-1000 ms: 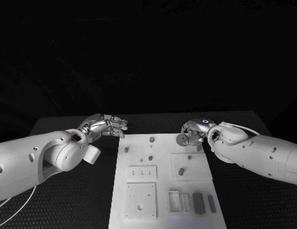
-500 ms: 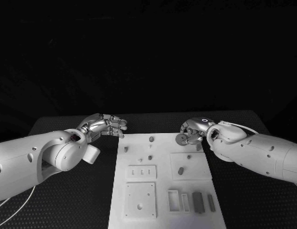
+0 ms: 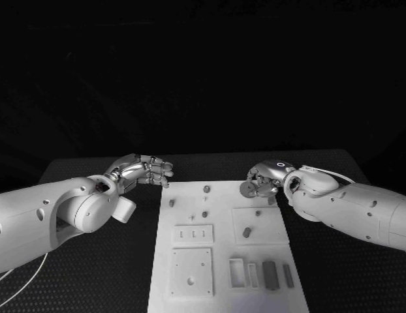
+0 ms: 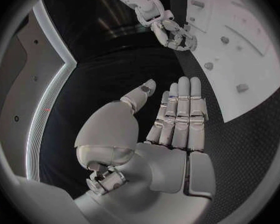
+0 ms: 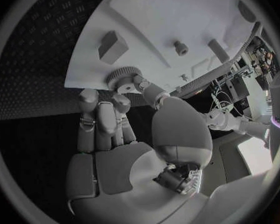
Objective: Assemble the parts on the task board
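On the left, the left hand [image 3: 142, 171] hangs just off the far left corner of the task board [image 3: 224, 287], fingers straight and side by side with the thumb apart, holding nothing, and it has barely stirred over the last second. Moving across, the board's parts [image 3: 207, 190] sit where they were: small pegs at the far end, flat bars [image 3: 271, 274] beside the empty slots nearest the robot.

Over on the right, the right hand [image 3: 263, 180] pinches a toothed gear [image 5: 122, 74] between thumb and fingertips, right at the board's far right corner. It has drifted only slightly in that second, the gear held just above the board's edge. That reads as a pause for lining up: the gear is in hand but not yet seated, and the hand must carry it further in over the board.
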{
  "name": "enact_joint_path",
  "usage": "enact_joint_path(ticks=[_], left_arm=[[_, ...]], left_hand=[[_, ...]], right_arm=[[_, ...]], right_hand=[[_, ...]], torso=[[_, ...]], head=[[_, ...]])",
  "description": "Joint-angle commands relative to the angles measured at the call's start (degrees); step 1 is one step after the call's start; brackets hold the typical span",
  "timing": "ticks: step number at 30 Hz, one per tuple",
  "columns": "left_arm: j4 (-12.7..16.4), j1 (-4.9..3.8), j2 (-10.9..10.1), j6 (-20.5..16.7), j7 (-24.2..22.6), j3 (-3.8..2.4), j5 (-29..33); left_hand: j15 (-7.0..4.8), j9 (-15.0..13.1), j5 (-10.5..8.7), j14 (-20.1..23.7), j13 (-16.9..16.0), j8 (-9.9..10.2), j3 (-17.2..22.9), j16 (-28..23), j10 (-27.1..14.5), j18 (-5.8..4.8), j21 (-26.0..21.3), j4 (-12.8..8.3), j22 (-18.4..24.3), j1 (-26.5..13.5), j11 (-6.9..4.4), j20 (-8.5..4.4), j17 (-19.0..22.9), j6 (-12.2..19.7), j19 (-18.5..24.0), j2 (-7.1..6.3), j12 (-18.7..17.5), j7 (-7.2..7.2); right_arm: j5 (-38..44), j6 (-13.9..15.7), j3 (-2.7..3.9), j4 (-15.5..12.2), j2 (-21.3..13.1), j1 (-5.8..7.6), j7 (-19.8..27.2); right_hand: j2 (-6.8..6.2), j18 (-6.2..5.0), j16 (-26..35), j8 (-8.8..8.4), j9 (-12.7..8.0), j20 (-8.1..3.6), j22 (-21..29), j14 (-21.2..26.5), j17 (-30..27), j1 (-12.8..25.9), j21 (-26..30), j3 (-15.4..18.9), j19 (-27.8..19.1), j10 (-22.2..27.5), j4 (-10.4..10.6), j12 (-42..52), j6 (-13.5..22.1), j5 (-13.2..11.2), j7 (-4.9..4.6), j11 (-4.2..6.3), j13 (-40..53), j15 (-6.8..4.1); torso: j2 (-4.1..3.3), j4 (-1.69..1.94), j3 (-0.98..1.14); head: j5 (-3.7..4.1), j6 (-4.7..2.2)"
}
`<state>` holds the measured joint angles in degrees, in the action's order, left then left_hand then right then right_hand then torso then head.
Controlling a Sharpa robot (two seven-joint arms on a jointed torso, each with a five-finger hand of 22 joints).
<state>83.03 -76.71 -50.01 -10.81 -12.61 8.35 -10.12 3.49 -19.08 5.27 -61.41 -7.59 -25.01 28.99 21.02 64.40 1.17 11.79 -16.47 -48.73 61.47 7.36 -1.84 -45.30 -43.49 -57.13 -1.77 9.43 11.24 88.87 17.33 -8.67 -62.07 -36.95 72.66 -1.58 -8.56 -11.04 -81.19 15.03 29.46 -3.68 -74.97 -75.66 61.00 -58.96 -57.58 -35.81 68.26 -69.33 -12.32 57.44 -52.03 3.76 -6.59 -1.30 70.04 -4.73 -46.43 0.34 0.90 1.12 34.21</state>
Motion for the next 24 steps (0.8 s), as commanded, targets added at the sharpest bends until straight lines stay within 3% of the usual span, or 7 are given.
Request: enact_joint_path(ticks=[1,8,14,24], left_arm=[[0.2,-0.19,0.1,0.8,-0.4,-0.05,-0.2],[0.2,-0.19,0.1,0.8,-0.4,-0.05,-0.2],[0.3,-0.19,0.1,0.8,-0.4,-0.05,-0.2],[0.3,-0.19,0.0,0.7,-0.4,-0.05,-0.2]], left_hand=[[-0.01,0.1,-0.28,-0.4,0.0,0.3,-0.2,-0.3,0.1,0.68,-0.4,0.3,-0.1,-0.8,0.27,-0.33,-0.1,-0.1,0.0,0.00,-0.4,0.36],[-0.01,0.1,-0.28,-0.4,0.0,0.4,-0.3,-0.4,0.2,0.66,-0.5,0.4,-0.1,-1.2,0.29,-0.34,-0.2,-0.1,0.0,0.15,-0.6,0.39],[-0.02,0.1,-0.27,-0.4,0.0,0.4,-0.3,-0.5,0.2,0.66,-0.5,0.4,-0.1,-1.2,0.29,-0.35,-0.3,-0.1,0.0,0.18,-0.6,0.39],[-0.02,0.1,-0.25,-0.4,0.0,0.4,-0.2,-0.5,0.2,0.67,-0.5,0.4,-0.1,-1.3,0.28,-0.37,-0.3,-0.1,0.0,0.22,-0.7,0.38]], right_arm=[[0.9,-6.3,-0.85,0.3,0.0,-1.46,-0.5],[0.9,-6.6,-0.98,0.2,-0.1,-1.79,-0.3],[2.5,-5.1,-1.01,0.3,0.2,-1.84,-1.1],[2.3,-1.5,-0.98,-1.8,-0.5,-1.85,-3.0]], right_hand=[[0.74,-3.96,-0.2,0.43,0.2,-0.11,-1.1,0.0,0.0,0.0,-0.3,0.0,-0.1,0.0,0.2,0.2,-1.8,0.1,-0.67,0.45,-0.1,-0.48],[3.08,-3.96,-0.2,1.37,0.8,-0.20,-1.1,0.1,-0.2,-0.1,-0.5,0.0,-0.3,0.1,-0.6,0.2,-3.5,0.1,0.07,1.18,-0.1,-1.18],[4.98,-3.96,-0.3,1.55,1.1,-0.22,-1.1,0.1,-0.1,-0.3,-0.6,0.1,-0.5,0.1,-2.3,0.2,-3.9,0.1,0.26,1.38,-0.2,-1.37],[6.00,-3.96,-0.6,1.82,1.5,-0.26,-1.1,-0.5,0.4,0.4,-0.9,0.2,-0.2,-0.4,-2.8,0.3,-4.6,0.1,0.48,1.58,-0.3,-1.55]], torso=[[0.00,0.09,0.04],[-0.04,0.09,0.04],[-0.03,0.08,0.01],[-0.02,0.11,0.00]], head=[[0.15,-0.07],[0.14,0.07],[0.24,0.06],[0.36,0.00]])
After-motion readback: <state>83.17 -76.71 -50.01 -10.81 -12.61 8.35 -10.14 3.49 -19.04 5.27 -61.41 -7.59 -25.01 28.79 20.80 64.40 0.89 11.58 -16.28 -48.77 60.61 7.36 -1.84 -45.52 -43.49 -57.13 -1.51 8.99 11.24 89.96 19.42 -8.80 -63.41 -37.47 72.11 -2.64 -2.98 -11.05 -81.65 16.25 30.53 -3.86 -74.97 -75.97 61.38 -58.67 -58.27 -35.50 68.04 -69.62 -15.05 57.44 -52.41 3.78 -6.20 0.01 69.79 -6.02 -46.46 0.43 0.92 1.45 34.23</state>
